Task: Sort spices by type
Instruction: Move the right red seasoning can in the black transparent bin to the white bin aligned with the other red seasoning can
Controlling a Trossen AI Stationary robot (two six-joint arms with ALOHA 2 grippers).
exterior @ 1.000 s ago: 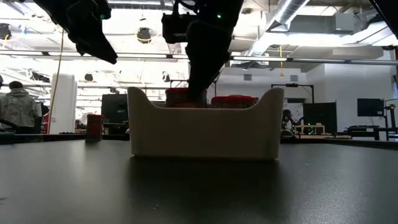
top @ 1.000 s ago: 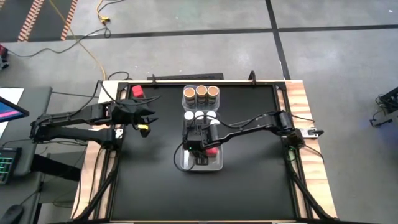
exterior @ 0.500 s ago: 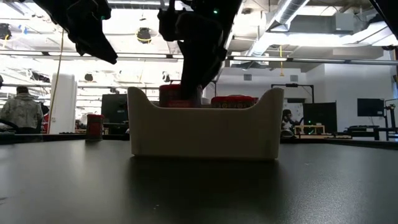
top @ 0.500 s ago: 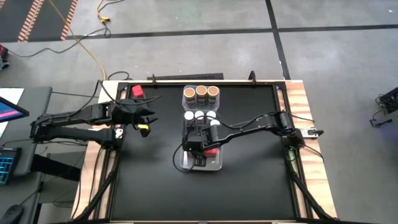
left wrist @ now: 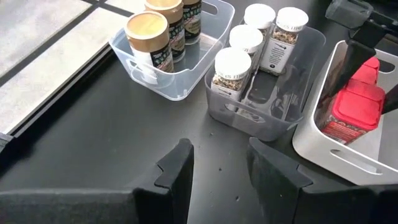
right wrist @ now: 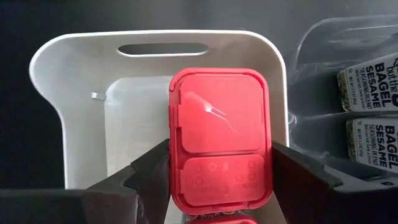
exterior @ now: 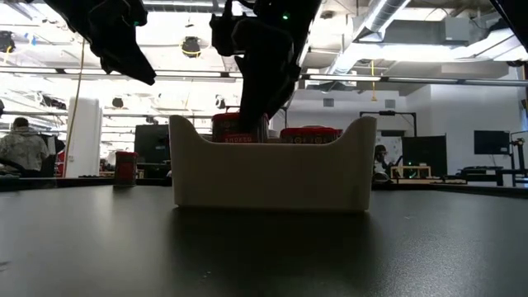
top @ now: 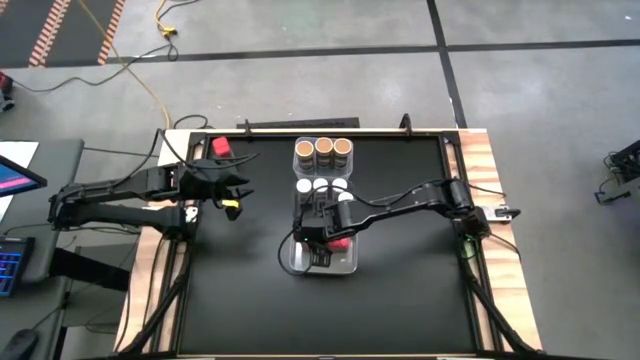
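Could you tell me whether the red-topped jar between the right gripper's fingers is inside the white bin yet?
Yes: the jar stands upright inside the bin, its red top sticking up above the front rim.

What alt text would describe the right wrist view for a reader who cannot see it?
The right gripper has a finger on each side of a red square-topped spice jar standing in a white bin; whether it grips cannot be told. Beside it, a clear bin holds jars labelled bagel sesame.
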